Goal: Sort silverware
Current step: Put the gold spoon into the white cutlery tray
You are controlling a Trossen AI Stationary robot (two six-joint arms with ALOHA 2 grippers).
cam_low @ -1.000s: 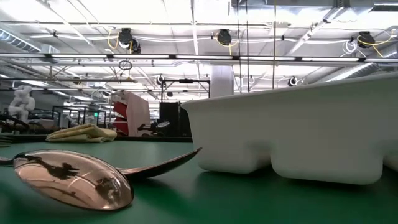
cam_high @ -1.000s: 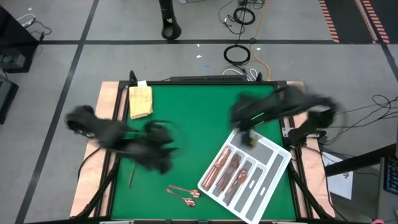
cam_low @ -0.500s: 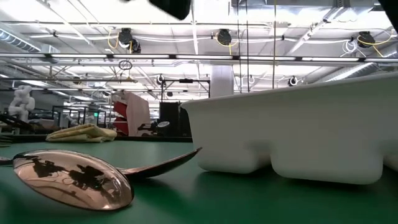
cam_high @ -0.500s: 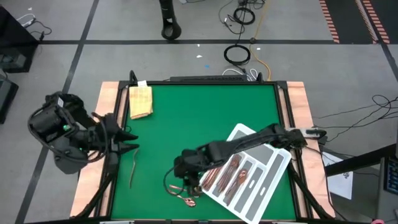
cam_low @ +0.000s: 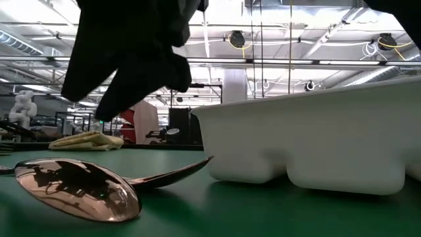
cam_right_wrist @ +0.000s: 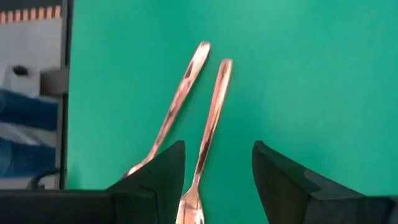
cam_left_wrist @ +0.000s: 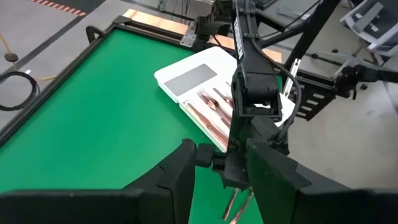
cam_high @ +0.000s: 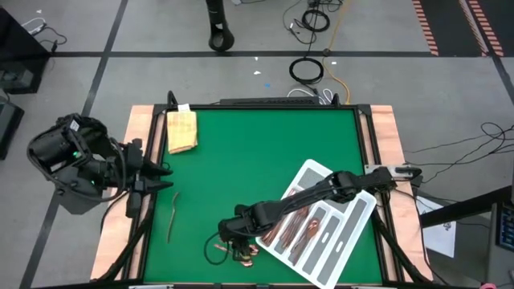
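Two copper spoons lie side by side on the green mat near the table's front edge. Their handles show in the right wrist view, and one bowl shows at the lower left of the low view. My right gripper hangs open just above them, slanting down, one handle running between its fingers. Another slim piece lies flat on the mat's left side. More silverware lies in the white tray. My left gripper waits open over the table's left edge.
The tray stands askew at the front right, and the right arm reaches across it. A folded yellow cloth lies in the far left corner. The mat's middle and far side are bare green. Raised wooden rails run along the table's sides.
My right gripper has swung from above the tray's far end toward the table's near edge and left, dropping low over the two spoons. My left arm has drawn back from over the mat to the table's left edge, rising a little. The silverware has not moved.
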